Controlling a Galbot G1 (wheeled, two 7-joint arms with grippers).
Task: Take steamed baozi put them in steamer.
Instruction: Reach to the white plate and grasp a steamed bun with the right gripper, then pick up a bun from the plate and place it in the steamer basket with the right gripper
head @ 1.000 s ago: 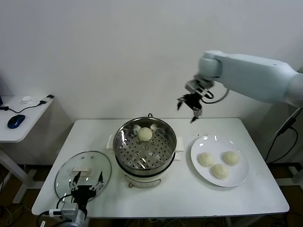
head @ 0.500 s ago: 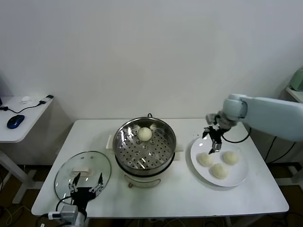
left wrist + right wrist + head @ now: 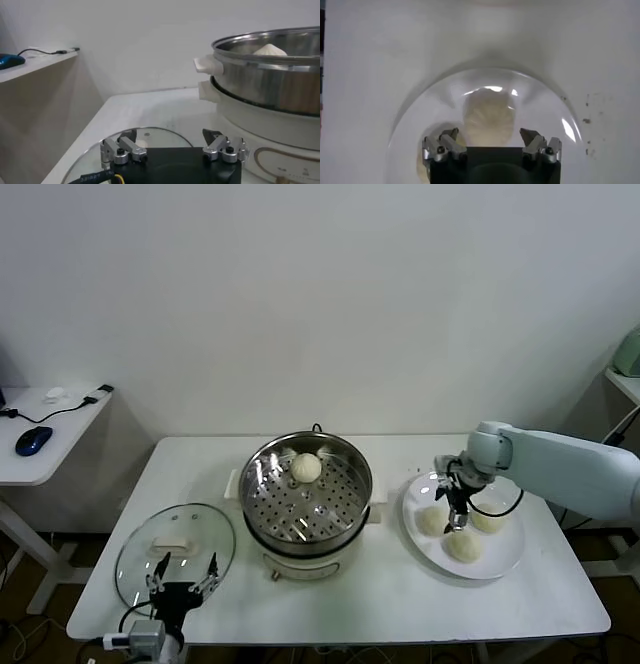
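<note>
The steamer stands mid-table with one baozi on its perforated tray. Three more baozi lie on a white plate to its right. My right gripper hangs low over that plate, open. In the right wrist view a baozi lies just ahead of the spread fingers of the right gripper, untouched. My left gripper waits open at the table's front left. The left wrist view shows the left gripper empty, with the steamer beyond it.
A round glass lid with a white handle lies flat under my left gripper. A side table with a mouse stands off to the left. The plate rim curves around the bun.
My right arm has swung from high behind the steamer down to the right, onto the plate of baozi, staying open. The left arm has not moved.
</note>
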